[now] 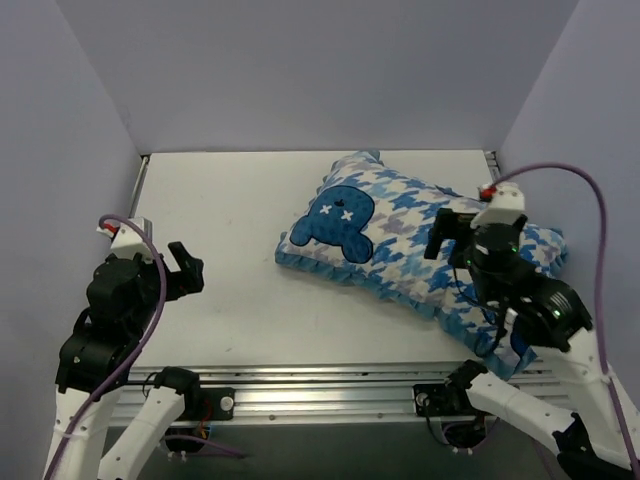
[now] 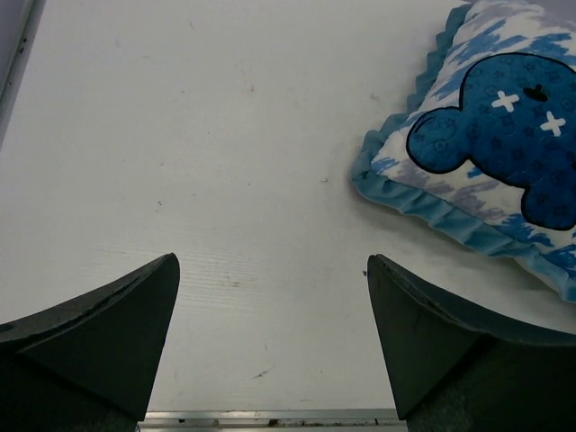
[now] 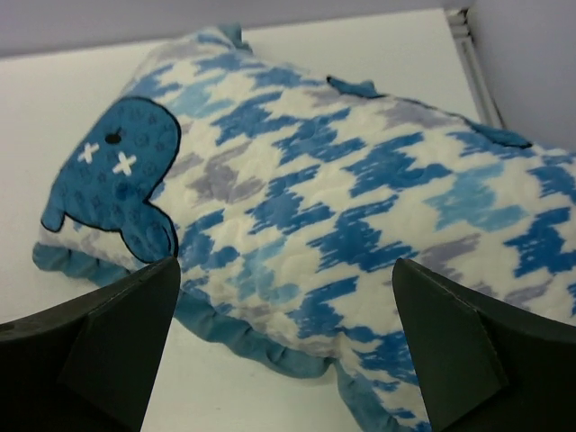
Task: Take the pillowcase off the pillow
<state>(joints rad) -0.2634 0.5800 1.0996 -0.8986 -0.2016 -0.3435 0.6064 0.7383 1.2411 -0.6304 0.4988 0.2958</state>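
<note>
The pillowcase [image 1: 400, 235], blue-and-white houndstooth with a dark blue bear face and teal ruffle, lies stuffed on the right half of the table. It also shows in the left wrist view [image 2: 504, 135] and the right wrist view [image 3: 342, 189]. The plain white pillow is hidden inside it. My right gripper [image 1: 450, 232] hovers open above the pillowcase's right part, near its front ruffled edge [image 3: 270, 346]. My left gripper [image 1: 186, 267] is open and empty above bare table, well left of the pillowcase.
The white table [image 1: 220, 240] is walled by grey panels at the back and both sides. An aluminium rail [image 1: 330, 385] runs along the front edge between the arm bases.
</note>
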